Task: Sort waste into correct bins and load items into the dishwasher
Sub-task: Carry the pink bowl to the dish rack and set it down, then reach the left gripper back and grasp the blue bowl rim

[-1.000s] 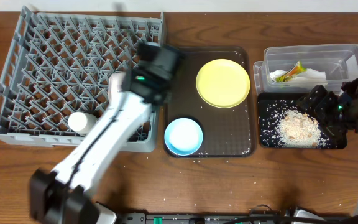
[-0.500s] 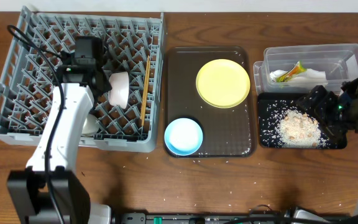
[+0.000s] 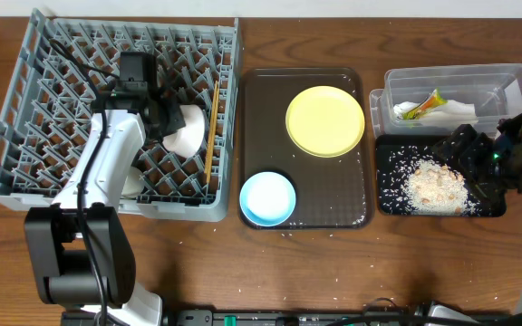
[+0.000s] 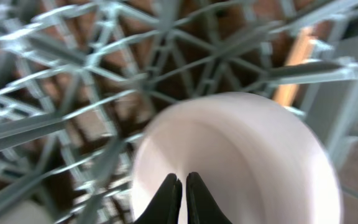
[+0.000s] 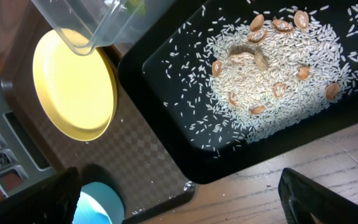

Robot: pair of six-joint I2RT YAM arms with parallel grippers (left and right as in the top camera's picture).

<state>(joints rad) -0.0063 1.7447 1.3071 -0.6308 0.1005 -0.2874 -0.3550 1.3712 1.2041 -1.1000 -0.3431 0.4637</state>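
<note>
My left gripper [image 3: 163, 122] [image 4: 180, 190] is over the grey dish rack [image 3: 53, 54], shut and empty by the white bowl [image 3: 186, 129] [image 4: 241, 155], which lies tilted among the pegs. The wooden chopsticks [image 3: 211, 131] lie in the rack just right of the bowl. The small white cup [image 3: 127, 183] sits in the rack's front row, partly hidden by my arm. The yellow plate [image 3: 325, 120] [image 5: 73, 84] and the light blue bowl [image 3: 267, 197] [image 5: 101, 205] are on the brown tray. My right gripper [image 3: 465, 149] [image 5: 179, 193] is open and empty over the black tray [image 3: 388, 195] [image 5: 166, 81] of rice scraps [image 3: 435, 186] [image 5: 272, 74].
The clear tub [image 3: 397, 83] [image 5: 104, 25] behind the black tray holds the white napkin [image 3: 456, 109] and the green-and-orange wrapper [image 3: 431, 101]. The brown serving tray [image 3: 333, 204] lies between the rack and the bins. Loose rice grains dot the wooden table near the front.
My left arm swung left from the rack's right edge to over the rack with the white bowl, uncovering the chopsticks. The bowl now sits slightly further right. The right arm has not moved.
</note>
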